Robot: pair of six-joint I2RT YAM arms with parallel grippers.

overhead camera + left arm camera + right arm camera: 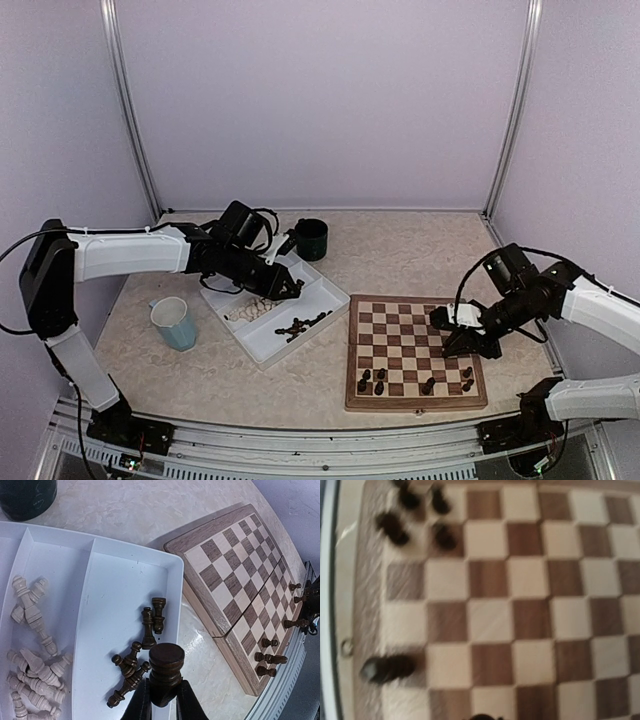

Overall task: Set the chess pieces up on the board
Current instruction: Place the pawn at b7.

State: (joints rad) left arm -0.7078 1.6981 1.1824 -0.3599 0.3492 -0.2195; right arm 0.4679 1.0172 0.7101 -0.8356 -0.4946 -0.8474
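Two fingers (137, 704) of our left gripper (164, 697) were clamped on one dark chessman (166, 662), held over the white tray (125, 580). Right below it, loose dark pieces (142, 645) lay in one compartment; pale pieces (32, 645) occupied the compartment to its left. Off to its right, the board (225, 580) sat on the surface (150, 510) carrying several standing dark men (270, 642). Our right gripper (465, 342) hovered closed over the board; it held a dark chessman.
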